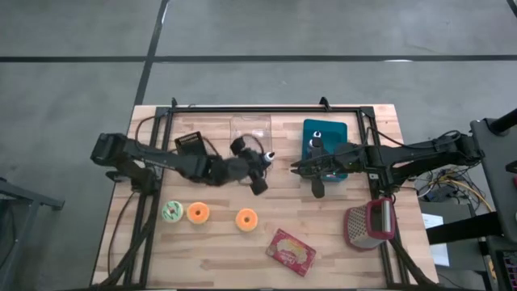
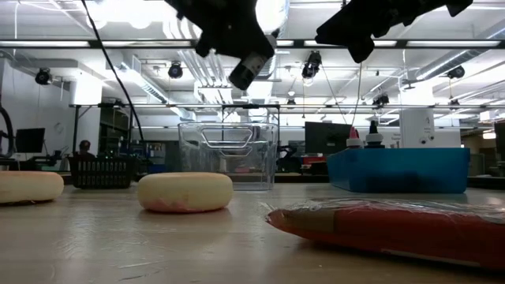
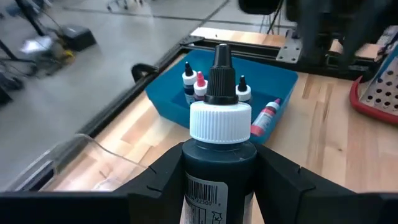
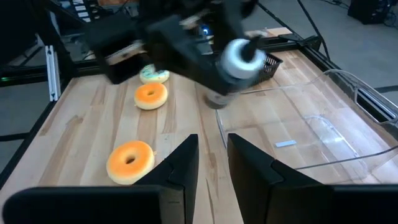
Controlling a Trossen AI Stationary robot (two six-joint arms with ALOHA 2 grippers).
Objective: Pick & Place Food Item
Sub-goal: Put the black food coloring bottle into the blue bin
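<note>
surface: wooden table; room: grey floor; ceiling lights

Bright ceiling lights glare overhead; the near foreground is blurred.

Three donuts, one grater, two bins.

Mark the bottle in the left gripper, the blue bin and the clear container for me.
bottle [image 3: 219, 121]: left wrist view, on its white ribbed cap.
blue bin [image 1: 336, 129]: high view, on its far rim.
clear container [image 2: 227, 158]: low view, on its front wall.
</note>
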